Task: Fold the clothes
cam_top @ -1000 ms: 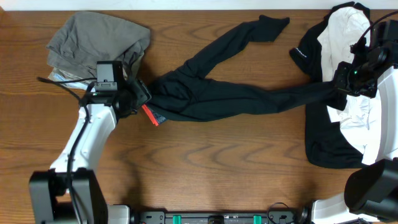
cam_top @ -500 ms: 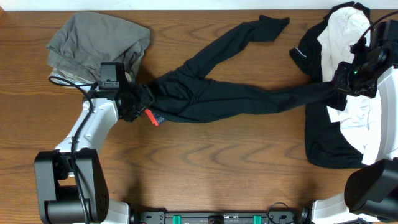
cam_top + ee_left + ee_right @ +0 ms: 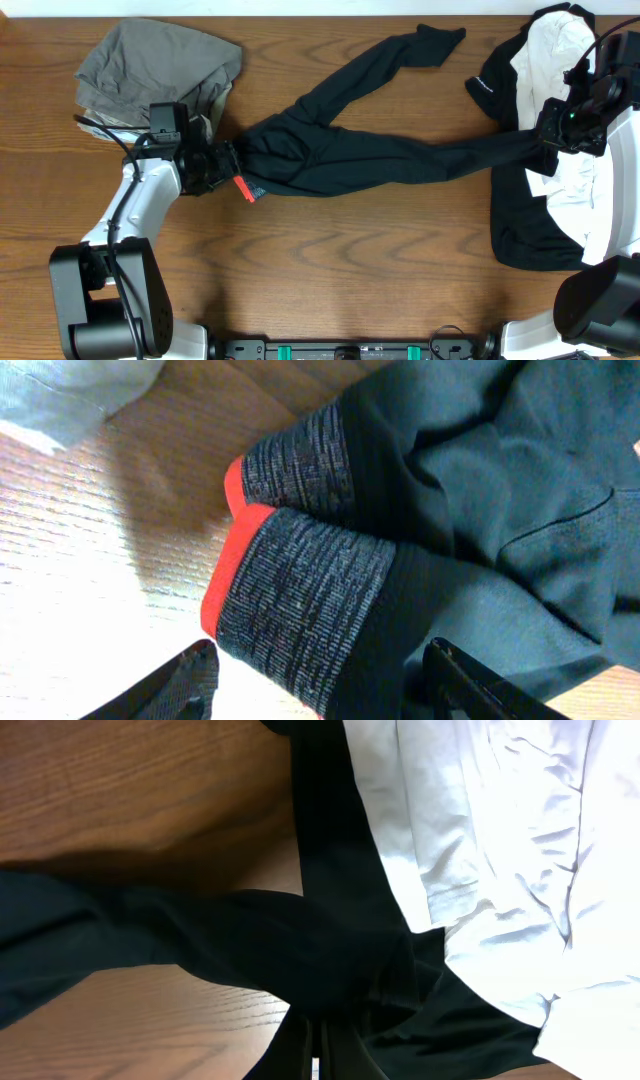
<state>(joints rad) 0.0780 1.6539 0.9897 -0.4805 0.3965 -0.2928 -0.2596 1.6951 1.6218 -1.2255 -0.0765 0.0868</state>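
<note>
Left fingers (image 3: 180,685) stand spread either side of the red-trimmed waistband (image 3: 300,600) of the black pants (image 3: 370,155), stretched across the middle of the counter (image 3: 350,260); right fingers (image 3: 548,133) pinch a leg end near the right edge.

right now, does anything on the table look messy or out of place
The black pants are splayed, not flat: one leg angles toward the far edge, the other stretches right onto the black-and-white garment, and the waistband is bunched by the left gripper.
</note>
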